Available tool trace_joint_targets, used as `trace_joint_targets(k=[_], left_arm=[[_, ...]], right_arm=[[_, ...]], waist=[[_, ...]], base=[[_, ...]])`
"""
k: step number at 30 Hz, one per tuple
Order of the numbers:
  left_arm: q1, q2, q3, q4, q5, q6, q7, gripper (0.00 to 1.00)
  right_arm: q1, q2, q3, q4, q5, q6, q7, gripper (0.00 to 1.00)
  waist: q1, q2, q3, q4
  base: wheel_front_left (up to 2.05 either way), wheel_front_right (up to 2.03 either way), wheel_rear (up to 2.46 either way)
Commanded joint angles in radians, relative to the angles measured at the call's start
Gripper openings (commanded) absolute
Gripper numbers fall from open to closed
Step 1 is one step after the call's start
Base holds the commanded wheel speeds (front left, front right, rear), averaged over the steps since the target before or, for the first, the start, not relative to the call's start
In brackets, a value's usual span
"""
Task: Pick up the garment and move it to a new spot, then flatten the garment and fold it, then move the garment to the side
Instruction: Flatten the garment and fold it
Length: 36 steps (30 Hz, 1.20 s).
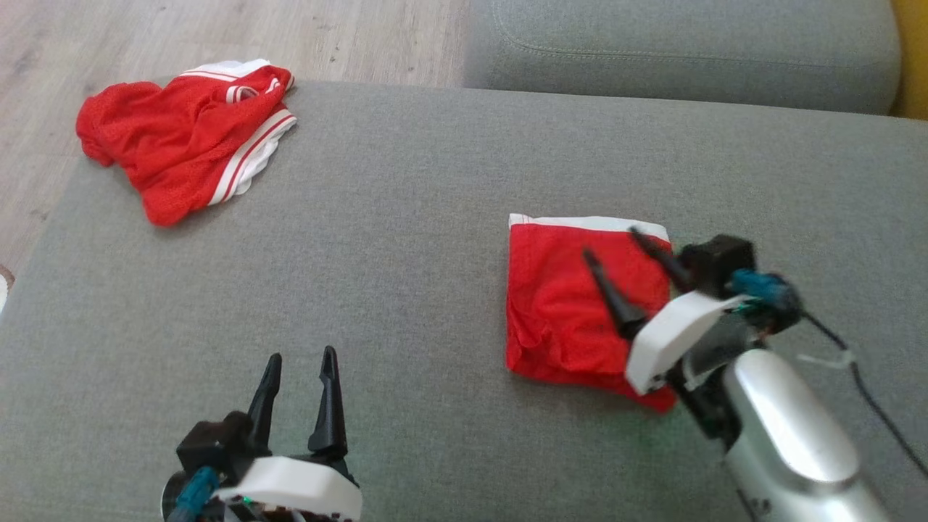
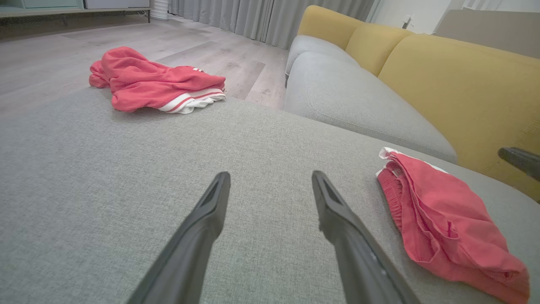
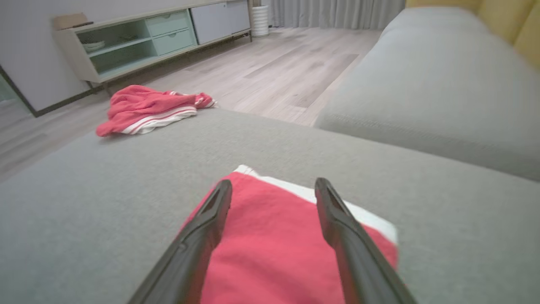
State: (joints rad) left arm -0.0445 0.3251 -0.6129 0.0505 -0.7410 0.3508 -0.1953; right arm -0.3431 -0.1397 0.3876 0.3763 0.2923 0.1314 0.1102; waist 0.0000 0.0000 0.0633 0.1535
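Note:
A red garment (image 1: 558, 304) with a white band lies folded into a rough square on the right of the grey cushion (image 1: 406, 239). My right gripper (image 1: 610, 243) hovers over its right part, open, with nothing between the fingers. In the right wrist view the folded garment (image 3: 270, 253) lies just beneath the spread gripper (image 3: 273, 185). My left gripper (image 1: 301, 354) is open at the lower left, apart from the cloth. In the left wrist view that gripper (image 2: 271, 175) points over bare cushion, with the folded garment (image 2: 443, 228) to its right.
A second red garment (image 1: 181, 138) with white stripes lies crumpled at the cushion's far left corner. Another grey seat cushion (image 1: 681, 51) sits beyond, with yellow backrests (image 2: 460, 80). Wooden floor (image 1: 217, 36) borders the far left edge. A low cabinet (image 3: 139, 42) stands across the room.

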Motion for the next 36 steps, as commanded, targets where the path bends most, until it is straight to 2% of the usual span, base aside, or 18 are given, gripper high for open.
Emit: trace_joint_targets(k=[1,6,7,8,9,10,26,33,36], left_arm=[[-0.043,0.004,0.033,-0.026,-0.003,-0.001,-0.006,1.0],[-0.046,0.002,0.026,-0.025,-0.002,-0.004,-0.005,1.0],[-0.047,0.002,0.025,-0.025,-0.002,-0.005,-0.005,1.0],[-0.047,0.002,0.024,-0.024,-0.003,-0.006,-0.005,1.0],[-0.048,0.002,0.023,-0.023,-0.003,-0.007,-0.005,1.0],[-0.047,0.003,0.023,-0.019,-0.005,-0.008,-0.005,1.0],[-0.027,0.02,0.028,-0.021,-0.015,0.002,-0.004,1.0],[-0.012,0.032,0.043,-0.023,-0.023,0.011,-0.009,1.0],[0.0,0.042,0.058,-0.03,-0.027,0.021,-0.014,1.0]], right_arm=[[-0.048,-0.013,-0.014,-0.04,-0.04,-0.001,-0.026,1.0],[-0.042,-0.061,-0.021,-0.027,-0.135,-0.001,-0.047,1.0],[-0.037,-0.067,-0.016,-0.019,-0.144,-0.001,-0.047,0.93],[-0.031,-0.071,-0.01,-0.008,-0.146,-0.001,-0.045,0.56],[-0.024,-0.076,0.001,0.004,-0.15,-0.001,-0.041,0.37],[-0.005,-0.08,0.042,0.044,-0.143,-0.001,-0.038,0.0],[-0.018,0.002,0.393,0.239,-0.018,-0.001,-0.061,0.0],[-0.048,0.005,0.408,0.24,0.016,-0.001,-0.15,0.0],[-0.042,-0.006,0.357,0.193,0.003,-0.001,-0.201,0.93]], waist=[[0.0,0.0,-0.001,0.001],[0.0,0.0,0.0,0.008],[0.0,0.0,0.0,0.011],[0.0,0.0,0.0,0.014],[0.0,0.0,0.0,0.018],[0.0,0.0,-0.003,0.03],[0.0,0.0,-0.034,0.063],[0.0,0.0,-0.048,0.048],[0.0,0.0,-0.061,0.03]], base=[[0.0,0.0,0.0],[0.0,0.0,0.0],[0.0,0.0,0.0],[0.0,0.0,0.0],[0.0,0.0,0.0],[0.0,0.0,0.0],[0.0,0.0,0.0],[0.0,0.0,0.0],[0.0,0.0,0.0]])
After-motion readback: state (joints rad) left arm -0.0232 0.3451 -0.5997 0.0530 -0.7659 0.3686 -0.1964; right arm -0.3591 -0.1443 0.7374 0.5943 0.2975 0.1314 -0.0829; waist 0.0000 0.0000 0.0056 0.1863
